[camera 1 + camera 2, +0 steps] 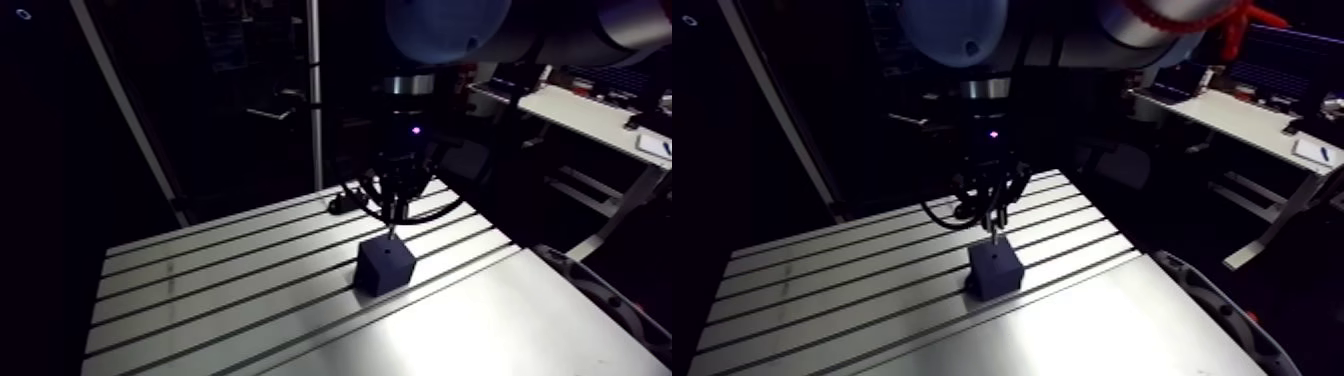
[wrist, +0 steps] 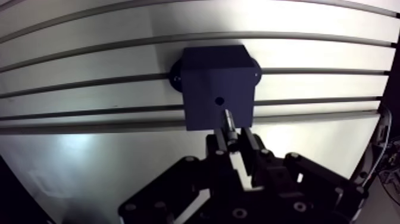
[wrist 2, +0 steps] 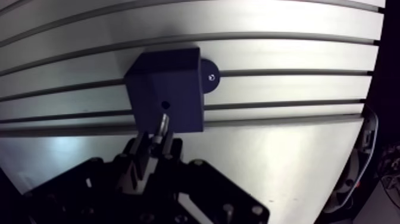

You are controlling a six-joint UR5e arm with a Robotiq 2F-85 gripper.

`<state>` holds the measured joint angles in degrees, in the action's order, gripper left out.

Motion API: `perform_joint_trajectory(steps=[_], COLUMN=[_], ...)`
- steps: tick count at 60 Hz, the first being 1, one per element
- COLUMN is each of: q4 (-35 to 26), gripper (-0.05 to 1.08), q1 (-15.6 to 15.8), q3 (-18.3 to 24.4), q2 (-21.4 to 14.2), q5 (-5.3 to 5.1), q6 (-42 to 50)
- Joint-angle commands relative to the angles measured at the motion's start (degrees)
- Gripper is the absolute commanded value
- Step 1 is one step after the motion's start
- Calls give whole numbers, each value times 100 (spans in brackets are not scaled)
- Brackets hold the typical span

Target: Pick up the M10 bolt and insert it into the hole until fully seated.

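The gripper (image 2: 235,138) is clamped on the M10 bolt (image 2: 228,121), fingers pressed to its shank; the bolt hangs upright over the dark block (image 2: 217,83) in the middle of the table (image 2: 89,161). Its tip sits just beside the hole (image 2: 219,100), not in it.

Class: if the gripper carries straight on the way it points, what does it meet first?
Likely the dark block: the bolt in the gripper lands at or just beside the hole.

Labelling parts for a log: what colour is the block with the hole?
The block is a plain dark navy blue, and the wrist view shows it best.
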<state>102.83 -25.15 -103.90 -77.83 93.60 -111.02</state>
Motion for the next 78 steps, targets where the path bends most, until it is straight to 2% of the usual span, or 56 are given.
perform_joint_trajectory(steps=[1, 78], q4=[66, 145], gripper=[108, 108], q1=[-8, -52], q3=[-56, -170], q2=[-7, 63], q5=[14, -21], q6=[-12, -29])
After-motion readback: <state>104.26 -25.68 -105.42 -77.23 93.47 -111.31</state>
